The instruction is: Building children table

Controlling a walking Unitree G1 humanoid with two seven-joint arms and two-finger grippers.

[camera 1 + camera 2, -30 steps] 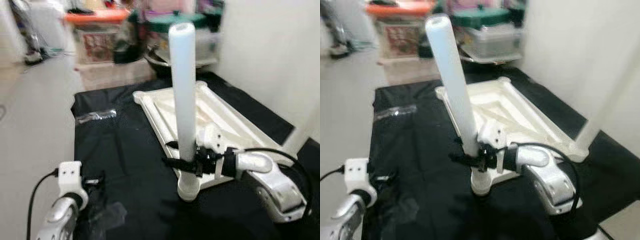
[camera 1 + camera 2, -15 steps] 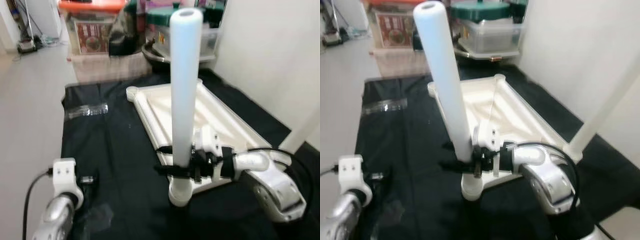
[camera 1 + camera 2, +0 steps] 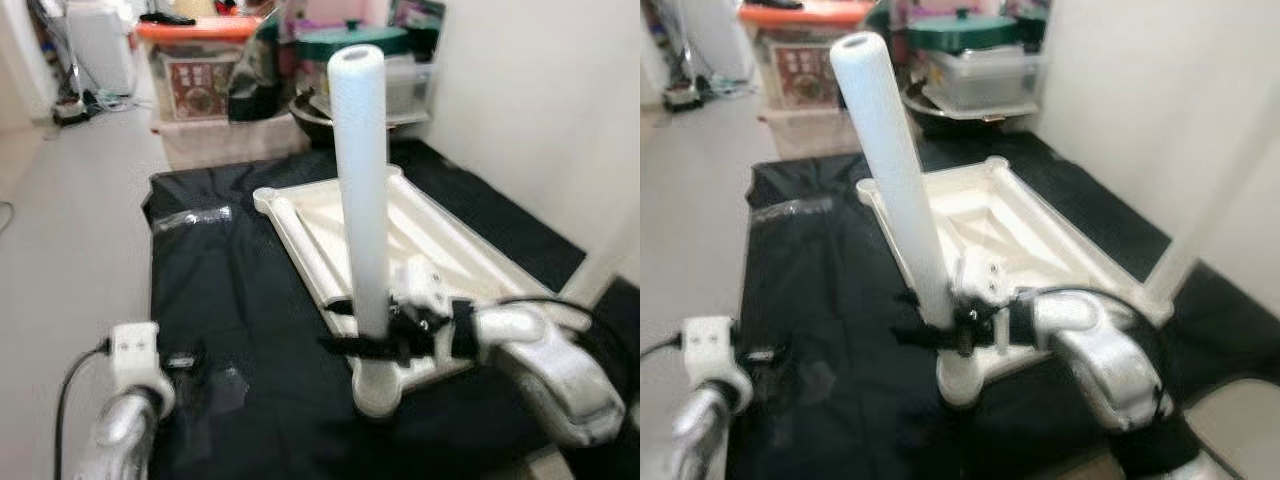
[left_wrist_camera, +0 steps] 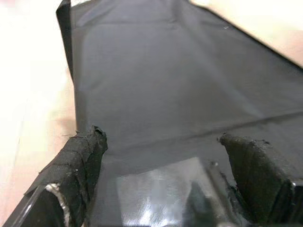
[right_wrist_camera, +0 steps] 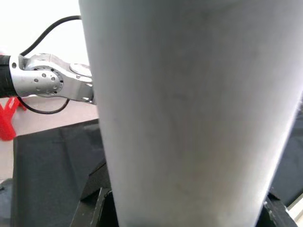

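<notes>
**Leg Held Upright at the Corner Socket**

Black cloth [image 3: 250, 300] spread over the table, serving as work mat under the upturned white tabletop [image 3: 440, 245]. White table leg [image 3: 362, 190] standing upright at the tabletop's near corner, foot in the round corner socket [image 3: 378, 385], probably being seated or twisted home. Right hand [image 3: 372, 340] clamped around the leg just above the socket, fingers pinching it from both sides to keep it plumb. Left hand [image 4: 165, 189] spread wide, hovering low over a clear plastic bag [image 4: 161, 191] on the cloth, well apart from the tabletop. Storage bins [image 3: 200, 70] beyond the tabletop's far edge.
</notes>
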